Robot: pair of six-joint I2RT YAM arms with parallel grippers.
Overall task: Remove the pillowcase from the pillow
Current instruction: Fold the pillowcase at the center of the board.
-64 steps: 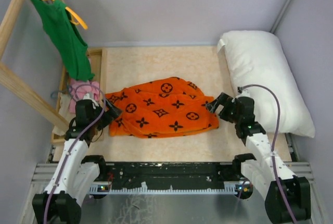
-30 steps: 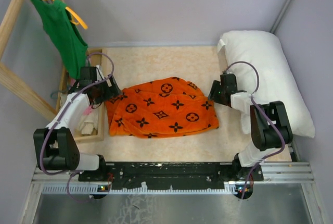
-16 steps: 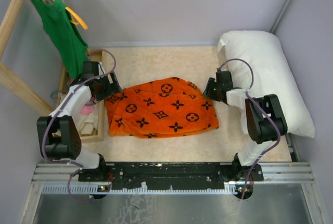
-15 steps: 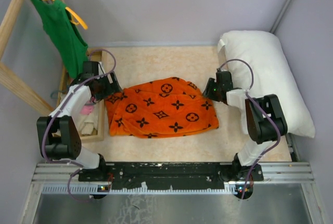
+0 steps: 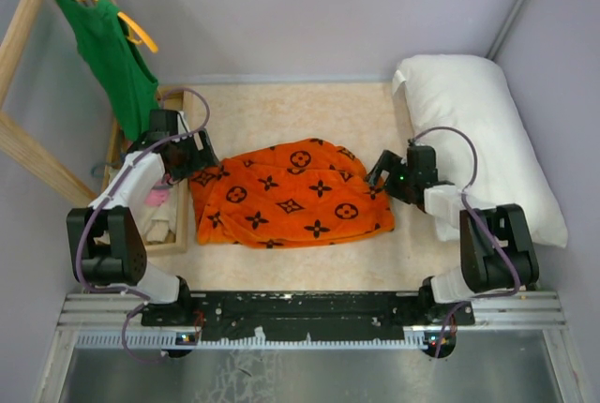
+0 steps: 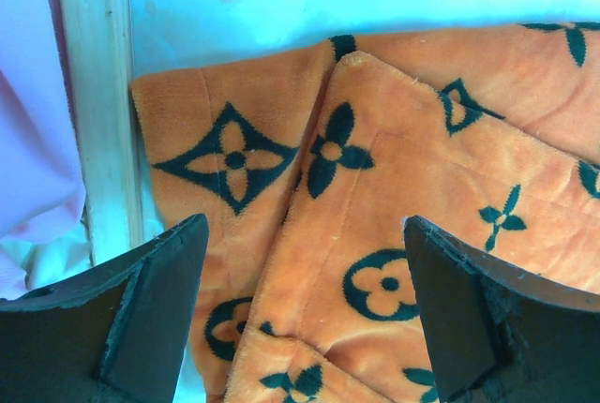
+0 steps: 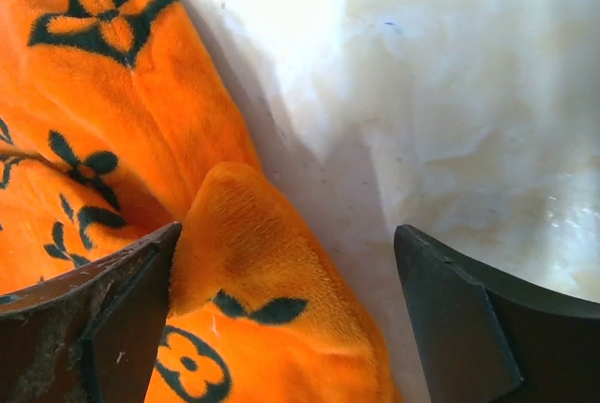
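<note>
the orange monogram pillowcase [image 5: 291,195] lies mid-table, off the white pillow [image 5: 478,131] at right, with left gripper [image 6: 305,262] and right gripper [image 7: 288,234] spread empty over its ends, so removal looks done and the right gripper is about to grasp the pillowcase's right end.

Pillowcase [image 5: 292,195] lies flat mid-bench [image 5: 281,108], nearer the front edge than the back wall. Pillow [image 5: 478,131] is separate, along the bench's right edge, running from the far right corner toward the front. Right gripper [image 5: 380,171] sits between the two, over the pillowcase's right end. Left gripper [image 5: 200,161] is over the pillowcase's far-left corner, right beside the tray rim [image 6: 94,94]. Tray runs along the bench's left edge, with a cloth [image 6: 28,112] inside it. Tank top [image 5: 117,61] hangs on a hanger [image 5: 141,37] off the frame [image 5: 37,164] at far left, above and behind the tray.
</note>
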